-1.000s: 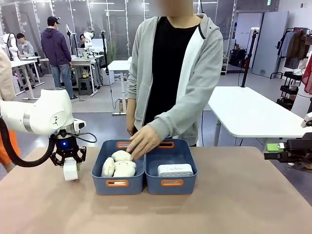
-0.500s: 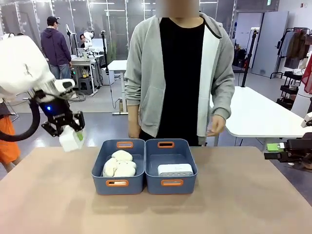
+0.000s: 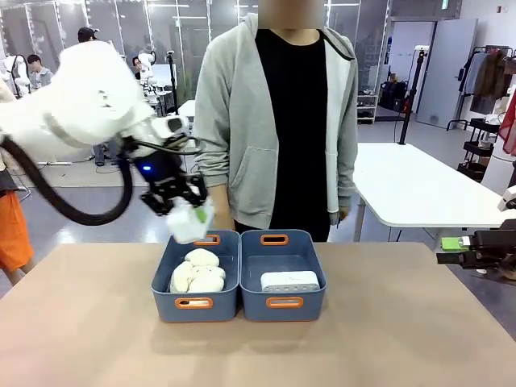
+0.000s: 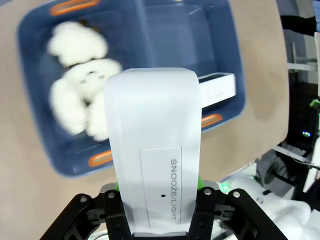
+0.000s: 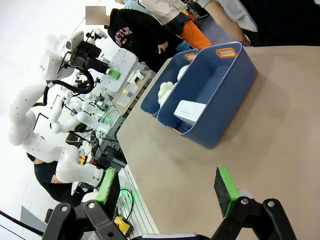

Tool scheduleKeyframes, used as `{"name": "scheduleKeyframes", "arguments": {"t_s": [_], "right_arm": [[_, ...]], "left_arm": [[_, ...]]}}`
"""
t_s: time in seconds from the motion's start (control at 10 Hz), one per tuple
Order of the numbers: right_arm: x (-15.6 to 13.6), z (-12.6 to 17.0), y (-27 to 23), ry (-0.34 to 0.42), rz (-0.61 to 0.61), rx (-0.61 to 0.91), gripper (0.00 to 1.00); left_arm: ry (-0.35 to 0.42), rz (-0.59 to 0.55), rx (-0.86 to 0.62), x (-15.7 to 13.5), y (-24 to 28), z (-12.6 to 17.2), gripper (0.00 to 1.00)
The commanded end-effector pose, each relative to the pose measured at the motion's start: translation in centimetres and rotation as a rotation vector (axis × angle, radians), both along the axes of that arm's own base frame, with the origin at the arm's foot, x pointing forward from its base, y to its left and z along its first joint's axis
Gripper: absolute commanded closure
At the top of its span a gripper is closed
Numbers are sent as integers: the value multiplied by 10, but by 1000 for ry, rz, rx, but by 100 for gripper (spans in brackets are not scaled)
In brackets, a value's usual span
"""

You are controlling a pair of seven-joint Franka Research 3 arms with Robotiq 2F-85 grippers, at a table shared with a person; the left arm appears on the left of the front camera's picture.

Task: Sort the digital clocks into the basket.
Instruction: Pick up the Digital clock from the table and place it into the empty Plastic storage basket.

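1. We are carrying a digital clock in our left gripper, clenched on its upper end with the SNOOZE/LIGHT panel facing the wrist camera; the clock is hanging above the far rim of the plush-filled bin, not the basket just beside it on its right.
2. The basket is already holding the other digital clock, lying near its front wall.
3. A release here would, we judge, be dropping the clock onto the plush pieces, the wrong bin.
4. The person is standing just behind both bins, so a wide swing could be brushing them.
5. Our right gripper is hanging released, well apart from the basket and empty.
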State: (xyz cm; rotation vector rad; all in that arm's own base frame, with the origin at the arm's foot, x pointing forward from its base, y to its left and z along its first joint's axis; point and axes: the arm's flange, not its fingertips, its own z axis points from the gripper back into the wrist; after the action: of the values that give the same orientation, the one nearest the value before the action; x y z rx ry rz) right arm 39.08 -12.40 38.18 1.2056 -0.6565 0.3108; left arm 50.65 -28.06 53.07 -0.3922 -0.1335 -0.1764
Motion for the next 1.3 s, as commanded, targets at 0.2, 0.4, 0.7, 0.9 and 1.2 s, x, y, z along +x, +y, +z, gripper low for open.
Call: {"name": "scheduleKeyframes", "arguments": {"t_s": [0.2, 0.4, 0.7, 0.9, 1.2], "right_arm": [[0, 3, -1, 23, 7, -9, 3], [0, 3, -1, 23, 7, -9, 3], [0, 3, -1, 23, 7, -9, 3], [0, 3, -1, 23, 7, -9, 3], [0, 3, -1, 23, 7, -9, 3]], "left_arm": [[-43, 158, 64, 58, -120, -11, 100], [-56, 193, 95, 84, -152, -46, 100], [21, 221, 115, 122, -156, -97, 100], [38, 210, 188, 112, -153, -117, 100], [65, 190, 246, 109, -146, -147, 100]]}}
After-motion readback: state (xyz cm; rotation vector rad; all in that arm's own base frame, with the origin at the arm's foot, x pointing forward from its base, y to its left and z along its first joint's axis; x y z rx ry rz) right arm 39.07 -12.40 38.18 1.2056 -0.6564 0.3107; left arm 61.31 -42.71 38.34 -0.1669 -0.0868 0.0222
